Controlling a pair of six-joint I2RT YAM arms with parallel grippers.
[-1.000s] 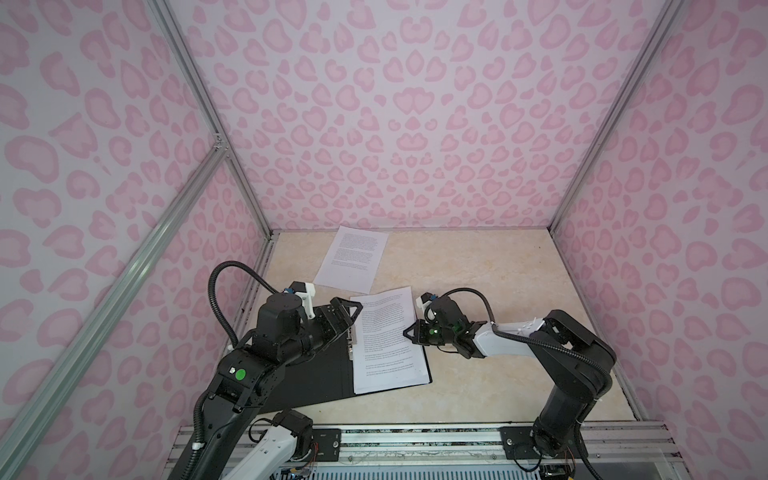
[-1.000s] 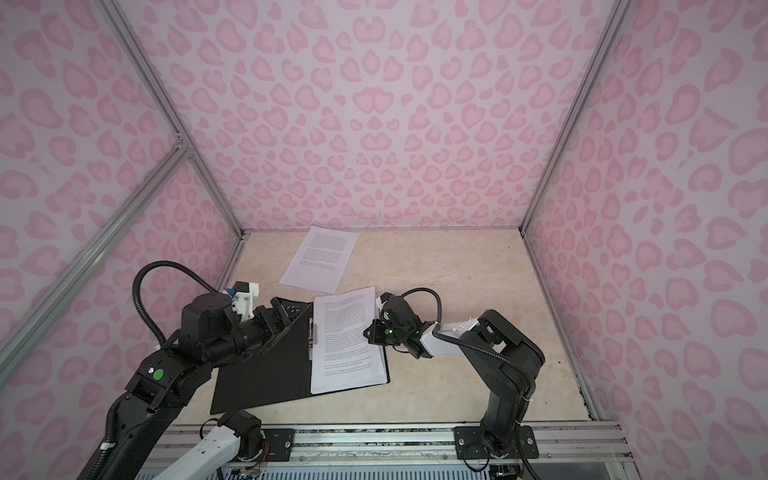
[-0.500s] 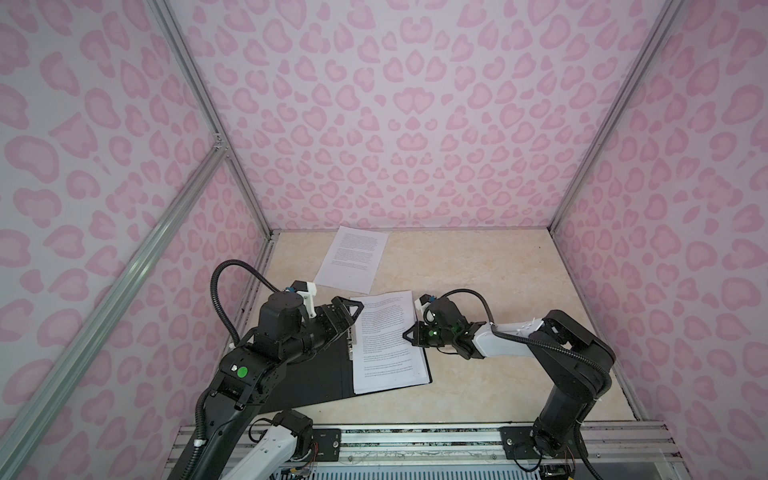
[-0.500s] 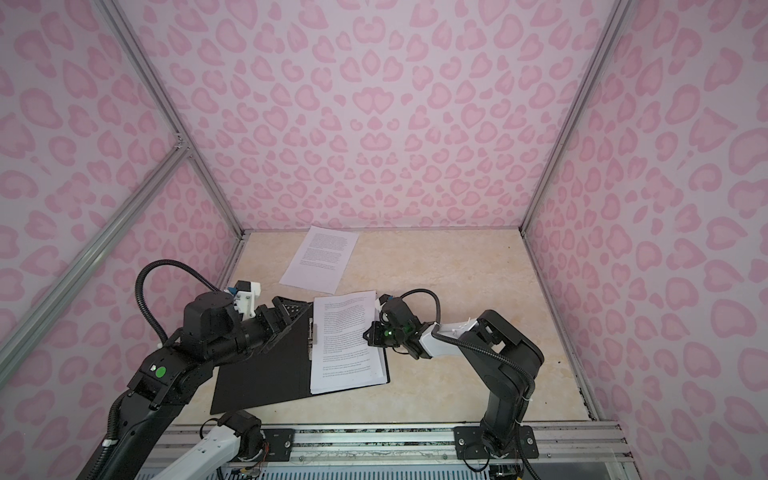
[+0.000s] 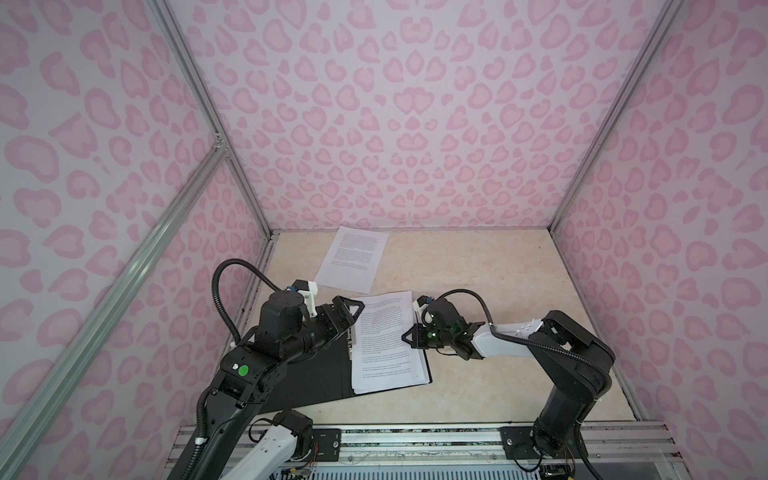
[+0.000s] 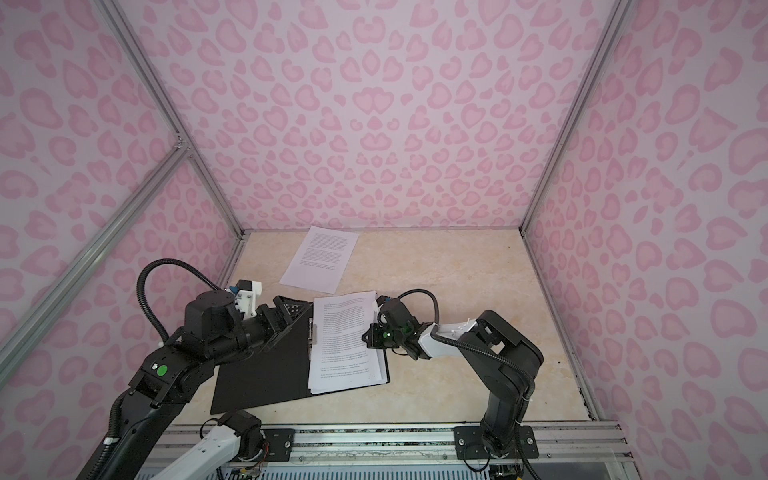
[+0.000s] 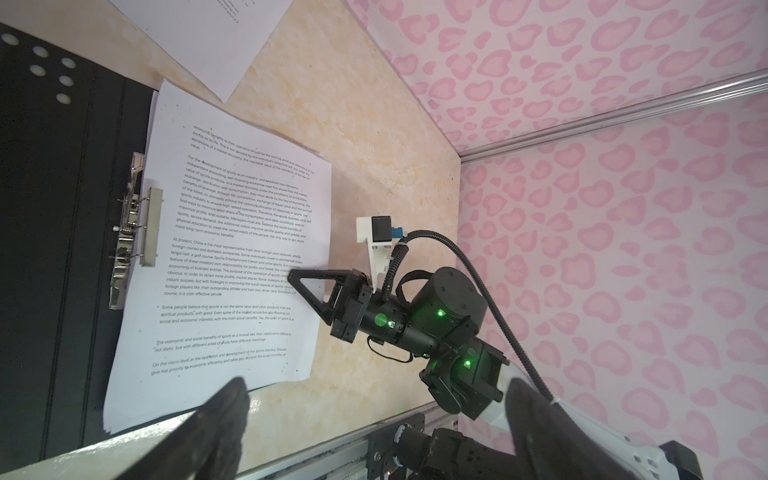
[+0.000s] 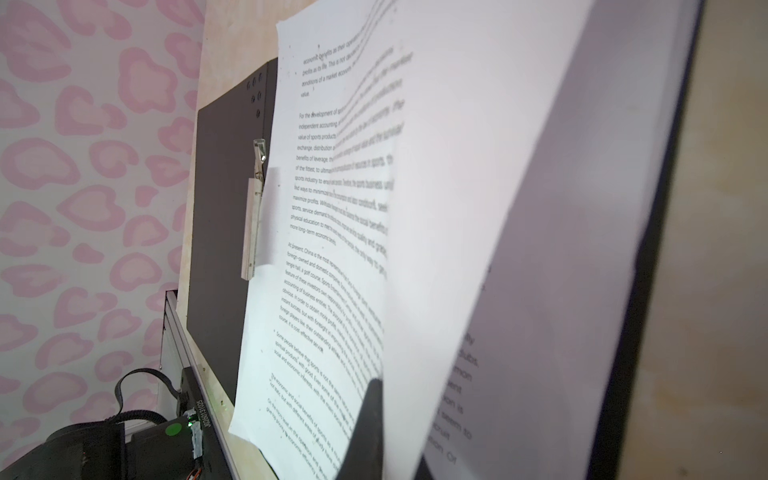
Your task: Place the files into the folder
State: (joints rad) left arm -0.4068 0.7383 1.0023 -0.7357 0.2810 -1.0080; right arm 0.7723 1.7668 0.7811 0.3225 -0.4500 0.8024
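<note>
Right wrist view puts the files (image 5: 382,357) right before you: the top sheet (image 8: 457,208) is raised off them and bows toward the lens. They lie on the right leaf of the folder (image 5: 320,382), spread open, black side up, by the front edge of the table (image 5: 498,266), nearer its front-left corner.

— Your right gripper (image 7: 295,276) is pinched closed on that sheet's outer edge, the side away from the clip (image 7: 145,224). Your left gripper (image 7: 376,384) hangs over the far end of the folder's spine, jaws spread wide, gripping nothing.

I'd judge you are laying this sheet onto the files. Lower the pinched edge slowly, so the bow flattens from the clip side outward; dropped, it would likely skate sideways.

— Square it before you let go. The sheets beneath fan out a little at their corner nearest the front edge, so line yours up along the clip side. Whether its inner edge sits under the clip, I cannot tell; check your left wrist view.

Thin paper tends to follow a finger as it opens. You could press the sheet beside the clip with the left gripper, then open the right one and draw it straight back.

— One loose sheet (image 5: 353,259) lies flat by the back edge, toward the back-left corner, its near corner almost touching the files in the folder, not yet in.
</note>
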